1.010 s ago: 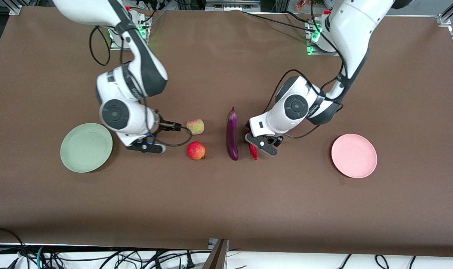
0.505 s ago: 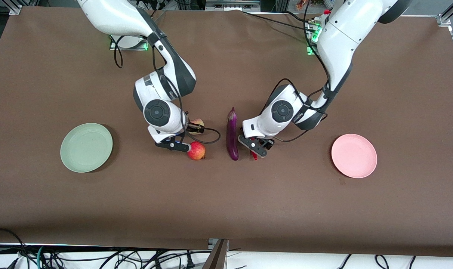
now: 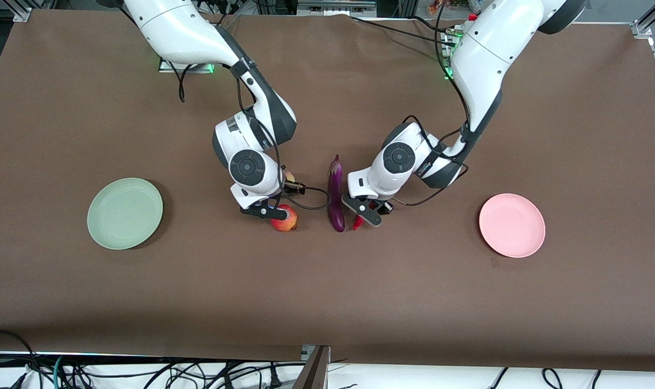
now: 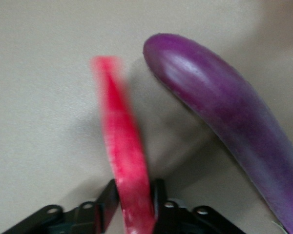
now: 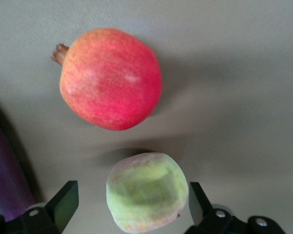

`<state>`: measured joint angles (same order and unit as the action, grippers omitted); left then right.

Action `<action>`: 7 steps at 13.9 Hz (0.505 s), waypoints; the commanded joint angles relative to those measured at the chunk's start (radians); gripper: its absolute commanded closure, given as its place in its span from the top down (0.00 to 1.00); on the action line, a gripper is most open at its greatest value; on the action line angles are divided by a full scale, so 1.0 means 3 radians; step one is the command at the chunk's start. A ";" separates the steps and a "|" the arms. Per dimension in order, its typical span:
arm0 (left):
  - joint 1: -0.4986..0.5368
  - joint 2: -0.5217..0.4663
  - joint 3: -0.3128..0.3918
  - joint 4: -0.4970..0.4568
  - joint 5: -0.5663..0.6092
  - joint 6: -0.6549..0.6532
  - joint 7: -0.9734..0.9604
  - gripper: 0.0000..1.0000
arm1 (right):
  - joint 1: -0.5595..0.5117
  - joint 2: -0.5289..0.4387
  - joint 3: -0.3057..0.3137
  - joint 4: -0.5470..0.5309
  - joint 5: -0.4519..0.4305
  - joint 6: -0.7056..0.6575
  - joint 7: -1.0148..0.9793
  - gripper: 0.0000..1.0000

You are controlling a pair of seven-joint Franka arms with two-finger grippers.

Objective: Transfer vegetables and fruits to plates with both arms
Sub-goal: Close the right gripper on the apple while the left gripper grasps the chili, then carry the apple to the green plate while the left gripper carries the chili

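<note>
The left gripper (image 4: 134,207) is seen closing on the chili (image 4: 123,151), near one end, with most of the red body sticking out free beside the eggplant (image 4: 234,122). The chili is judged light, thin and somewhat bendy; a grip nearer its middle would be expected to swing less. The eggplant is judged glossy, slippery and heavier, best taken across the middle of its length.

The right gripper (image 5: 132,204) is seen wide open, one finger on either side of the peach (image 5: 147,191), nothing held. The red fruit (image 5: 111,78) lies just beside the peach, nearer the front camera. Both fruits are judged round, prone to rolling, and easily bruised; a grip across the widest part is suggested.

The brown table cover (image 3: 327,292) appears matte and flat. The green plate (image 3: 125,213) sits toward the right arm's end, the pink plate (image 3: 512,225) toward the left arm's end; both are empty, well apart from the produce.
</note>
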<state>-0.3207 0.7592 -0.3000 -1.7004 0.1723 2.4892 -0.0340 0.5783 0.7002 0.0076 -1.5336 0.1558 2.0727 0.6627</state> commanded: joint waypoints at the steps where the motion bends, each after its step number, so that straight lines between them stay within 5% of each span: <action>1: -0.0005 0.0011 0.0013 0.0064 0.0085 -0.0014 -0.0004 0.00 | 0.0066 0.0038 -0.0031 -0.0006 0.0059 0.0025 -0.0015 1.00; 4: 0.0102 -0.0275 -0.0002 0.0053 0.0085 -0.0288 0.0026 0.00 | 0.0112 0.0054 -0.0036 -0.0047 0.0013 0.0015 -0.0112 1.00; 7: 0.0347 -0.0622 -0.0017 0.0074 0.0075 -0.0958 0.0704 0.00 | 0.0107 0.0069 -0.0031 -0.0073 0.0013 0.0009 -0.0240 1.00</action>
<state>-0.2748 0.6661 -0.2983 -1.6599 0.1763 2.3172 0.0542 0.6007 0.7194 0.0068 -1.5470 0.1550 2.0708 0.6173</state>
